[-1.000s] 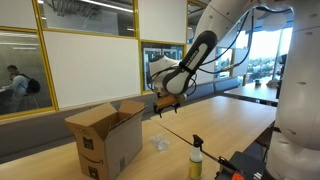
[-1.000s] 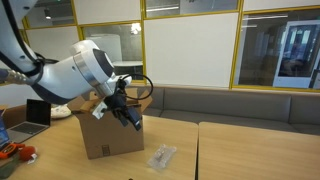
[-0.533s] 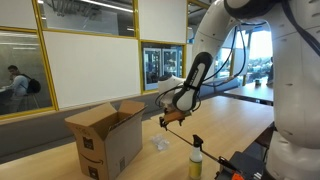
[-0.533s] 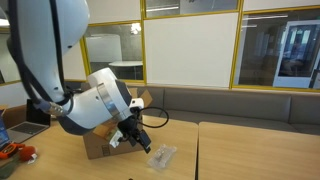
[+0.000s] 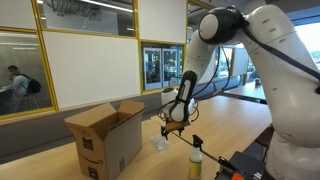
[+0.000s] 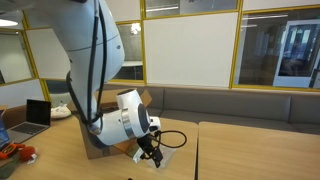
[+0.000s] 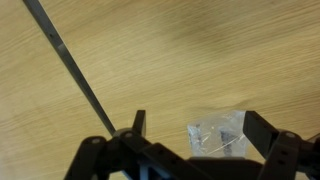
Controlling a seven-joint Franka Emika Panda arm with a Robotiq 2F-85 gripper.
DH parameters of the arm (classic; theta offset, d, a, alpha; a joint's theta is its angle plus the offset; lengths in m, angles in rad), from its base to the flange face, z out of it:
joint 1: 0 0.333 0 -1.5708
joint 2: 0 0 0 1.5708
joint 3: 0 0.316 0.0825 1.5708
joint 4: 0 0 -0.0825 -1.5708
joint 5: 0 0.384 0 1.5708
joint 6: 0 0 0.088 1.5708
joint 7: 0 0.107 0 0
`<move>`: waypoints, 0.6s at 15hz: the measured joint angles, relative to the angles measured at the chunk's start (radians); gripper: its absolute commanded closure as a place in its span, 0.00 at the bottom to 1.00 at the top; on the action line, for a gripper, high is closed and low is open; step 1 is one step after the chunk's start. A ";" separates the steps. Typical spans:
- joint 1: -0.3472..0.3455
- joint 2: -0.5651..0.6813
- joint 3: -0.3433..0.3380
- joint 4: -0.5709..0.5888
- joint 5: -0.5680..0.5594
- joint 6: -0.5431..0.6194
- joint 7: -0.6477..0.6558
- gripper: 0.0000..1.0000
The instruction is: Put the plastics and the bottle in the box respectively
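While the tool [image 5: 172, 127] hangs low over the desk [image 5: 235, 115], we can see its jaws spread as wide as they go, with nothing gripped. In the wrist view the plastics [image 7: 218, 138] show up as one small, clear-whitish, crinkly wad lying flat on the wood grain. It sits in the gap between the two dark fingers [image 7: 139, 122], nearer one than the other; the farther one doesn't touch it, and we can't tell if the nearer one does. In both exterior views that wad is right under the tool. The bottle [image 5: 196, 158] stands upright on the desk close by: slim, with a yellowish-green body and a narrow black cap. The box [image 5: 105, 140] is plain brown cardboard with its top flaps open and a dark printed mark on one side. It stands on the same desk, and the plastics lie between it and the bottle.
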 measured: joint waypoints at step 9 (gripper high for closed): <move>0.027 0.272 -0.004 0.243 0.358 0.034 -0.411 0.00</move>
